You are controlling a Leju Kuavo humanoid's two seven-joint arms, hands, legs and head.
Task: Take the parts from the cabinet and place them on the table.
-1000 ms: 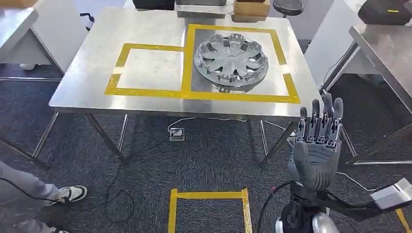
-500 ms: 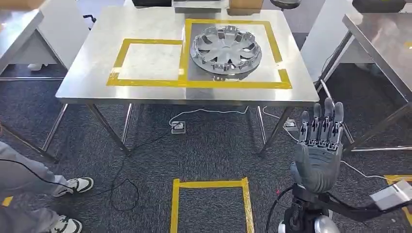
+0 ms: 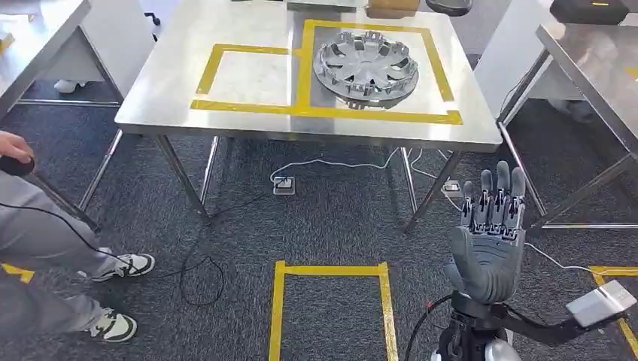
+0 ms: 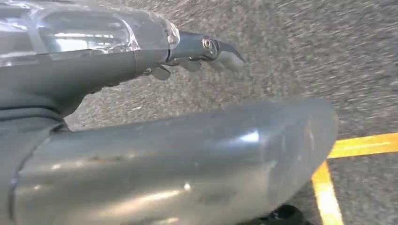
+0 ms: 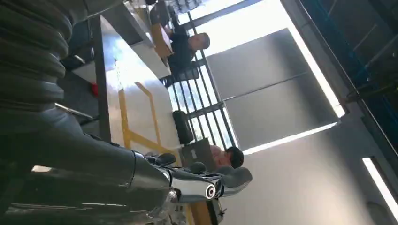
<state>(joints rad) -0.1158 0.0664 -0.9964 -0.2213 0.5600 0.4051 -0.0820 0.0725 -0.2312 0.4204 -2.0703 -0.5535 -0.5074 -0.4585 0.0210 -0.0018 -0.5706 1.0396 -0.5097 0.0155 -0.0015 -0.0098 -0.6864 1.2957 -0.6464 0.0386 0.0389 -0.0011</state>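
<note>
A silver hubcap [image 3: 366, 66] lies on the steel table [image 3: 173, 75], inside the larger yellow-taped rectangle at the table's right half. The smaller taped rectangle to its left holds nothing. My right hand [image 3: 493, 233] is raised in front of me, well short of the table, fingers upright and apart, holding nothing. The right wrist view shows its fingers [image 5: 206, 187] with the table and the wall behind them. My left hand [image 4: 164, 154] hangs over the dark carpet with its fingers [image 4: 206, 47] stretched out and nothing in it.
A yellow tape square [image 3: 331, 269] marks the carpet just ahead of me. A person's legs and shoes [image 3: 45, 248] stand at the left. More steel tables flank the scene at right [image 3: 594, 60] and left [image 3: 37, 30]. Cables and a power strip [image 3: 284, 184] lie under the table.
The whole picture has shifted: the table sits higher and farther in view, and more of the person at left shows. My right hand stays raised and empty.
</note>
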